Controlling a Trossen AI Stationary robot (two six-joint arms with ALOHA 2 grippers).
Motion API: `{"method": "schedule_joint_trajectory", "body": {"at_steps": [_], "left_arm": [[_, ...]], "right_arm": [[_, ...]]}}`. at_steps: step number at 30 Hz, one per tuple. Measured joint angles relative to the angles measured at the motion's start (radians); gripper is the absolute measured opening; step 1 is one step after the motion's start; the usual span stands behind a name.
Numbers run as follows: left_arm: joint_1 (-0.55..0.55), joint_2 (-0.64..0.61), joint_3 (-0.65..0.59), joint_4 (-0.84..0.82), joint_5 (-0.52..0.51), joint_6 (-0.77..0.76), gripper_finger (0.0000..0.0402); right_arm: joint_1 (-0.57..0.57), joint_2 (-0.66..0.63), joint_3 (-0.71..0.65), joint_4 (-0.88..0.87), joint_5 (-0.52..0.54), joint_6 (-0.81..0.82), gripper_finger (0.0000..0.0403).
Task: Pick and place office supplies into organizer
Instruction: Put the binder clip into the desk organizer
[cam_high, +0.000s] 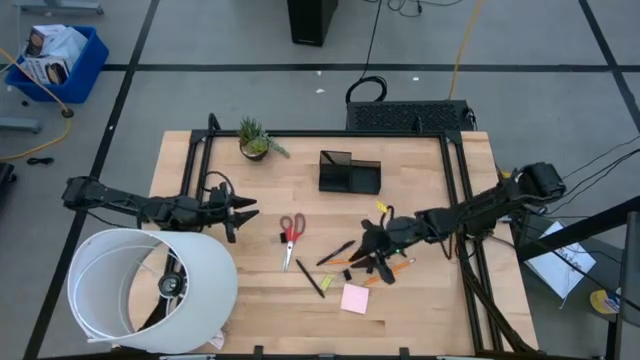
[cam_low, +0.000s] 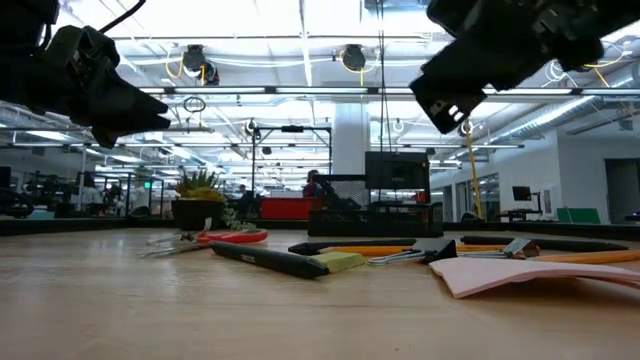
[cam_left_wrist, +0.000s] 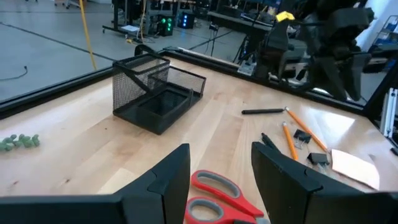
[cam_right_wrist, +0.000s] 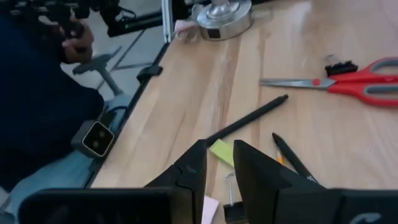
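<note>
The pink sticky-note pad (cam_high: 354, 298) lies nearest. At its twelve o'clock the right gripper (cam_high: 377, 253) hovers, jaws narrowly apart and empty, over crowded pens (cam_high: 335, 253) and pencils (cam_high: 398, 268); descending, it might catch two. The left gripper (cam_high: 243, 213) waits open at nine o'clock of the scissors (cam_high: 290, 236). The mesh organizer (cam_high: 349, 172) holds nothing.

We see a light brown wooden counter (cam_high: 420, 310) with thin wood lines in it. Our two arms and each hand are black: the left hand (cam_high: 243, 215) and the right hand (cam_high: 372, 250). Near the left hand lie scissors (cam_high: 290, 234) with red handles and silver blades. By the right hand we see orange pencils (cam_left_wrist: 290, 140), black pens (cam_high: 335, 253), a small yellow-green piece (cam_right_wrist: 221, 151) and a pink sticky-note pad (cam_high: 354, 298). The organizer (cam_high: 349, 172) is black mesh. The little plant (cam_high: 256, 139) is green. The big cylinder (cam_high: 150, 290) is white.
</note>
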Motion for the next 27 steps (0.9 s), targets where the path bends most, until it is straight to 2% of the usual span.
{"method": "schedule_joint_trajectory", "body": {"at_steps": [6,9,13,15,18,23,27], "left_arm": [[0.0,0.011,0.0,0.028,0.0,0.025,0.0175],[0.0,0.012,0.0,0.031,0.049,0.012,0.0175],[0.0,0.028,0.0,0.034,0.127,0.006,0.0175],[0.0,0.047,0.0,0.041,0.132,-0.022,0.0175],[0.0,0.09,0.0,0.049,0.134,-0.088,0.0175],[0.0,0.195,0.0,0.022,0.193,-0.095,0.0175],[-0.013,0.301,0.0,0.08,0.236,-0.099,0.0175]], "right_arm": [[0.035,0.026,-0.103,0.221,0.023,0.018,0.0073],[0.042,0.026,-0.146,0.244,0.037,0.083,0.0073],[0.041,0.025,-0.191,0.287,0.045,0.073,0.0073],[0.04,0.026,-0.217,0.299,0.085,0.072,0.0073],[0.039,0.027,-0.241,0.357,0.142,0.069,0.0073],[0.039,0.026,-0.265,0.436,0.142,0.068,0.0073],[0.039,0.026,-0.266,0.442,0.143,0.045,0.0073]]}}
